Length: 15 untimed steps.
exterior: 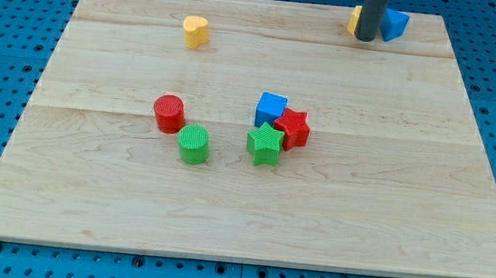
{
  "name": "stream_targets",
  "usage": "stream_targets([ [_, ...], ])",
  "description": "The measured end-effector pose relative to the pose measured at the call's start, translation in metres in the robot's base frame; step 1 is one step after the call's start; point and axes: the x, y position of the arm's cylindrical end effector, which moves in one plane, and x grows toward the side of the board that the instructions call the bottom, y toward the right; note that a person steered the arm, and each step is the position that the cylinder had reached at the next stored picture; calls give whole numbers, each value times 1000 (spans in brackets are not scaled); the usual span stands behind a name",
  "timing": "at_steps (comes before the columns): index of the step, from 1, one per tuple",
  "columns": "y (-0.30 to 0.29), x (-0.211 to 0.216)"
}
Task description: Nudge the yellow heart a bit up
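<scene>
My rod comes straight down from the view's top edge, upright and dark, and my tip rests on the counter near its top right corner. There is no gripper on this arm — only the rod — so nothing is spread or pinched. The tip sits between two blocks: a yellow block just to its left, mostly hidden behind the rod so I cannot make out its shape, and a blue block just to its right, angular in outline. Whether the tip touches either one I cannot tell.

The yellow heart lies well apart from my tip, far to the view's left along the same top band of the counter, alone.

Lower down, near the middle, a red cylinder stands just beside a green cylinder — the green one lower and to the right. Further right is a tight cluster: a blue cube at the top, a red star to its lower right and a green star below, all touching or nearly so.
</scene>
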Motion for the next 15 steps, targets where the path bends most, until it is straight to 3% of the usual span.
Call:
stream_targets([
  [2, -40, 52],
  [5, -60, 55],
  [6, -95, 67],
  [7, -181, 68],
  [8, -203, 67],
  [10, -205, 70],
  [11, -243, 69],
  [12, -265, 39],
  [15, -265, 39],
])
